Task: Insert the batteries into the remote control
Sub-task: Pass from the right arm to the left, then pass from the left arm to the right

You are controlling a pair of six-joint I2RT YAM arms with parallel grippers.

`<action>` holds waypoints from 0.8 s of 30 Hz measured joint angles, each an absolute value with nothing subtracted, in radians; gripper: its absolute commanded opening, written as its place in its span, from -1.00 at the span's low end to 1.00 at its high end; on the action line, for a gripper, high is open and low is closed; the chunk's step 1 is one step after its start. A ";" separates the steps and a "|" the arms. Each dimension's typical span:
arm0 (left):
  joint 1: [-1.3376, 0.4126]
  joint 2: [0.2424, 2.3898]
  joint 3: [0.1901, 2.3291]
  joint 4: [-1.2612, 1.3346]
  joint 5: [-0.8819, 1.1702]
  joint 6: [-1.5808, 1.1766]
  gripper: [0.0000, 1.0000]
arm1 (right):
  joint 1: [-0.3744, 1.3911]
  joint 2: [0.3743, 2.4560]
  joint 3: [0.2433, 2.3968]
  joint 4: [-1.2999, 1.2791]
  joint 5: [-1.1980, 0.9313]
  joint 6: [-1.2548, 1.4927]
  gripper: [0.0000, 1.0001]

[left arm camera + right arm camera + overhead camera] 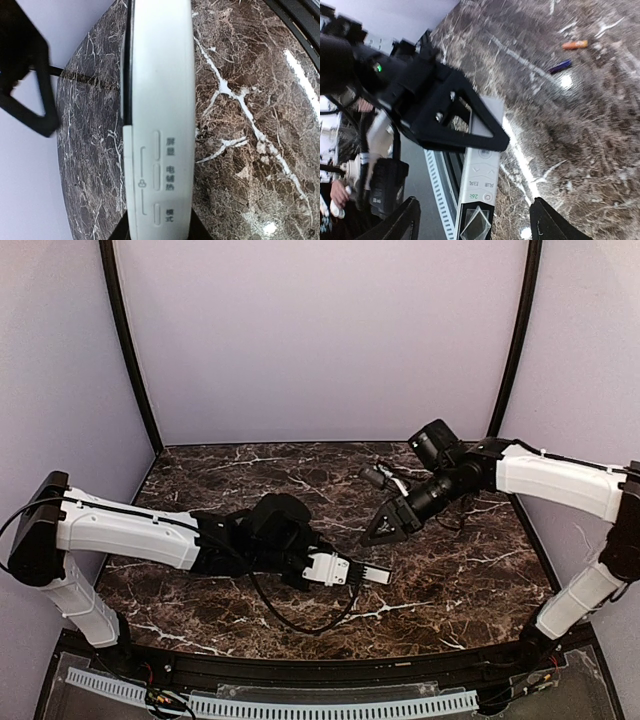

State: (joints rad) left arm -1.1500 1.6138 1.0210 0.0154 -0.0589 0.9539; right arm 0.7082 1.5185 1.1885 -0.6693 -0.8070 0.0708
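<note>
My left gripper [352,571] is clamped on the remote control [376,575], just toward six o'clock from the middle of the table [250,465]. My right gripper [384,531] hangs above it with its jaws apart and nothing in them. The red-orange battery [575,45] and the blue-purple battery [561,66] lie at one o'clock in the right wrist view. I'd pinch one mid-length, descending slowly.

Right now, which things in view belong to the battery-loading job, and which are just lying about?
Job:
slim white remote control bar
small red-orange cylindrical battery
small dark blue-purple cylindrical battery

Lying about:
loose black cable loop
white slotted plastic strip
</note>
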 measured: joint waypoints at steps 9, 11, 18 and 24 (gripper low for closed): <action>-1.107 1.594 1.116 -0.063 0.096 0.748 -0.99 | 0.640 1.097 1.124 -0.457 -0.593 0.057 0.97; -1.077 1.583 1.147 -0.086 0.150 0.680 -0.99 | 0.640 1.010 1.074 -0.400 -0.543 0.045 0.97; -0.953 1.573 1.274 -0.155 0.405 0.445 -0.99 | 0.640 0.984 1.028 -0.354 -0.551 -0.014 0.88; -0.860 1.575 1.345 -0.257 0.694 0.290 -0.99 | 0.665 0.982 0.981 -0.369 -0.616 -0.136 0.88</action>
